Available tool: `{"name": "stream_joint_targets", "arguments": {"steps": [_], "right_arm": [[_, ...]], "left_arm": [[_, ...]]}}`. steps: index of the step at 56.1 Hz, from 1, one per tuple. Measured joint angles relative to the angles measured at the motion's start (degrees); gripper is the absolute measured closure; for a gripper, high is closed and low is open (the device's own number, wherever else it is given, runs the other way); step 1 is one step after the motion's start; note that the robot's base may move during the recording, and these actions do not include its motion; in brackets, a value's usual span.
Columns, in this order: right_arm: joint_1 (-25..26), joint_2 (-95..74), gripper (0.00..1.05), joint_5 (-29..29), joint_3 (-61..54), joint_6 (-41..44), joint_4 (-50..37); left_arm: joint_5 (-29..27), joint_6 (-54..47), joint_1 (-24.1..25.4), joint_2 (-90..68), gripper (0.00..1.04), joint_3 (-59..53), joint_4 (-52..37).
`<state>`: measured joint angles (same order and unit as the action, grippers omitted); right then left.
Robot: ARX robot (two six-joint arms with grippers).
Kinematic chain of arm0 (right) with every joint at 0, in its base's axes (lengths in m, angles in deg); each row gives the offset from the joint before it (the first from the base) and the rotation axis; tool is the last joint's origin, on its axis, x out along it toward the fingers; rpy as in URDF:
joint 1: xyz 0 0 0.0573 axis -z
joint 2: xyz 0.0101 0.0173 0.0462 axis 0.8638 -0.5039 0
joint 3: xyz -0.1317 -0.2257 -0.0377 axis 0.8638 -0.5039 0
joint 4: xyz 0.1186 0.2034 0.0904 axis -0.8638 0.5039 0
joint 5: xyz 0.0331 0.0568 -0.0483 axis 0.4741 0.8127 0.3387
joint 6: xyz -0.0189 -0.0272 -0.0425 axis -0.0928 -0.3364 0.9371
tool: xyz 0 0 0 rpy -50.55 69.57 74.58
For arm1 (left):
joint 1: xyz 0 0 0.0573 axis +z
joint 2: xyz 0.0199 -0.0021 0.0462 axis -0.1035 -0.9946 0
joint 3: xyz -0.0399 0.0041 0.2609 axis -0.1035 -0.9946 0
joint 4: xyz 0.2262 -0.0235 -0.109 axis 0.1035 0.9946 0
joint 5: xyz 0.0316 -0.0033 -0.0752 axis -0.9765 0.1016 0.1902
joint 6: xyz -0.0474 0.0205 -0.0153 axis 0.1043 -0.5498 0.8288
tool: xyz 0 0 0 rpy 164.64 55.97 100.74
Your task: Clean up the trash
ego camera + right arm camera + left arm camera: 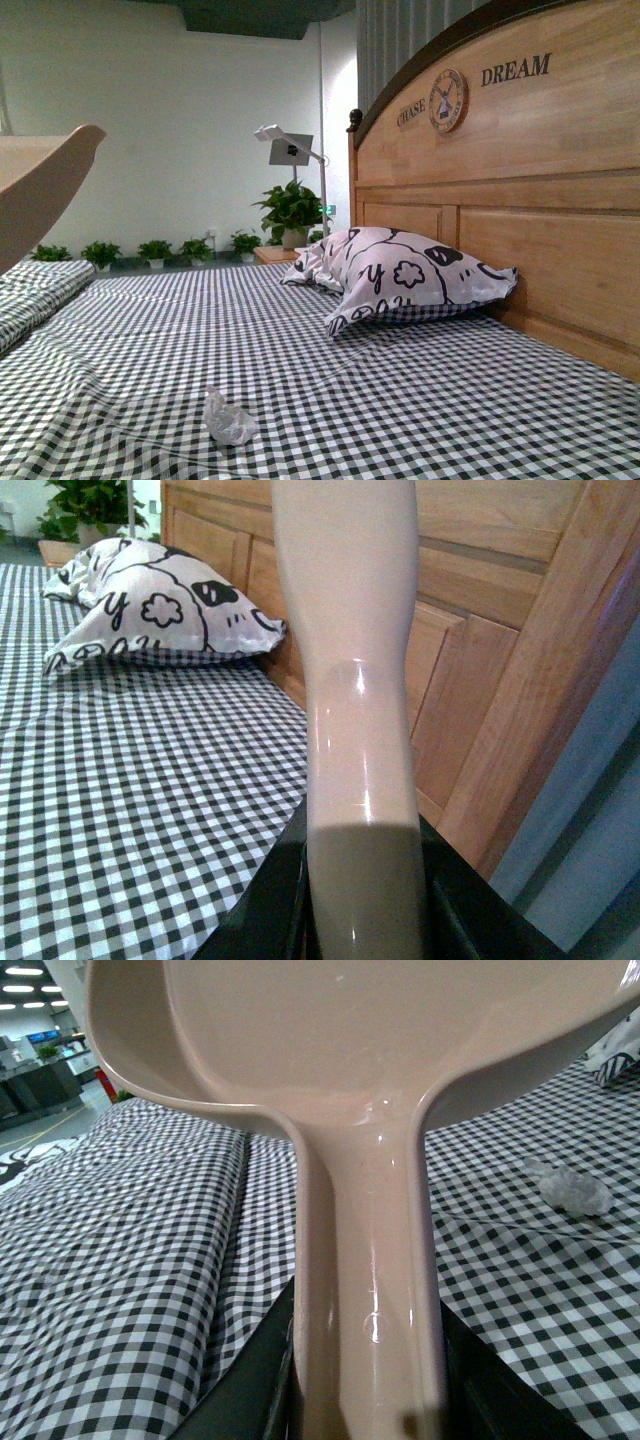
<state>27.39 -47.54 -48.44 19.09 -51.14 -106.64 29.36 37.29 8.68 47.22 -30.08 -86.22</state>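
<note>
The trash (229,420), a small white wrinkly wad, lies on the black-and-white checked bed sheet (400,400) near the front; it also shows in the left wrist view (572,1187). My left gripper (365,1400) is shut on the handle of a beige dustpan (380,1050), held above the bed's left side; the pan's edge shows at the far left of the front view (40,185). My right gripper (365,920) is shut on the beige brush handle (355,670), held upright near the headboard. The brush head is out of view.
A large white pillow with black doodles (400,275) lies against the wooden headboard (520,190), also in the right wrist view (150,605). A folded checked blanket (35,290) lies at the left. A lamp (290,150) and potted plants (290,210) stand beyond the bed.
</note>
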Motion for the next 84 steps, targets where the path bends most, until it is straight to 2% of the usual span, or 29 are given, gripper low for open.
{"name": "stream_joint_targets", "arguments": {"steps": [5, 9, 12, 21, 30, 35, 44, 57, 84], "right_arm": [[0.1, 0.1, 0.84, -0.6, 0.0, 0.0, 0.0], [0.2, 0.2, 0.84, -1.0, 0.0, 0.0, 0.0], [0.2, 0.2, 0.84, -0.5, 0.0, 0.0, 0.0], [0.2, 0.2, 0.84, -0.5, 0.0, 0.0, 0.0], [0.2, 0.2, 0.84, -0.6, 0.0, 0.0, 0.0], [0.2, 0.2, 0.84, -0.6, 0.0, 0.0, 0.0], [0.2, 0.2, 0.84, -0.6, 0.0, 0.0, 0.0], [0.2, 0.2, 0.84, -0.6, 0.0, 0.0, 0.0], [0.2, 0.2, 0.84, -0.6, 0.0, 0.0, 0.0]], "left_arm": [[1.2, 0.2, -0.2, -0.1, 0.78, 0.1, 0.6], [3.2, 3.9, 0.1, -1.5, 0.78, 3.8, 11.5], [4.3, 4.1, 1.0, -3.8, 0.78, 5.0, 13.1], [9.9, 0.5, 4.8, -12.7, 0.78, 8.9, 10.5], [18.2, -9.0, 7.7, -23.0, 0.78, 13.1, 7.2], [21.0, -14.2, 9.0, -28.8, 0.78, 15.6, 7.9], [23.4, -23.5, 10.5, -38.2, 0.78, 20.4, 12.8], [25.2, -30.2, 11.3, -44.7, 0.78, 25.2, 18.0], [25.7, -34.2, 11.5, -51.8, 0.78, 29.5, 23.2]]}}
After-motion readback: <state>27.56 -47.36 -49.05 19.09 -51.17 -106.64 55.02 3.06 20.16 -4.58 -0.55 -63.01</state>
